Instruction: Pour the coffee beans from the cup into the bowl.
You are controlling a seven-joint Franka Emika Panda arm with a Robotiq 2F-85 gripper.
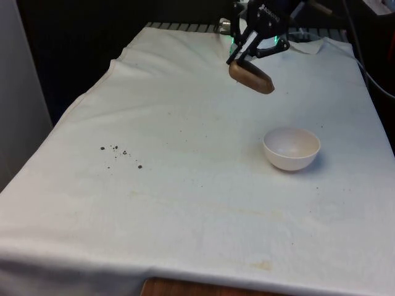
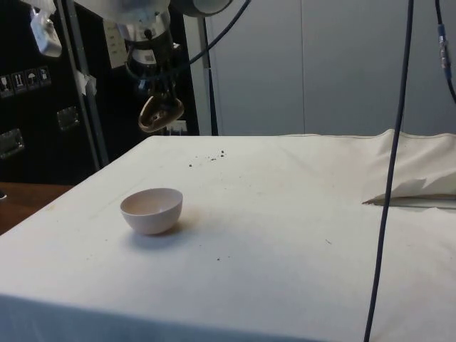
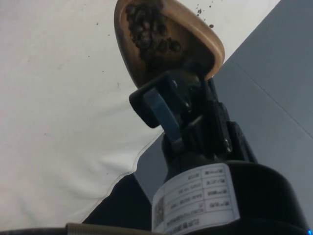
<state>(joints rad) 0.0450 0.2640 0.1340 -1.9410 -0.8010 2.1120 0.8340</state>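
My claw point(image 1: 242, 54) grips the brown cup point(image 1: 252, 77), tilted above the bench point(image 1: 185, 203) at its far end; the white bowl point(image 1: 291, 148) sits nearer the camera and toward the front view's right. From the side, the cup point(image 2: 159, 114) hangs well above and behind the bowl point(image 2: 152, 209). At my wrist, coffee beans point(image 3: 149, 32) lie inside the cup point(image 3: 166, 44).

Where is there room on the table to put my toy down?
The near cloth between the bowl and the spilled beans is bare. It is also bare at the far end, where the fingers hold the cup.
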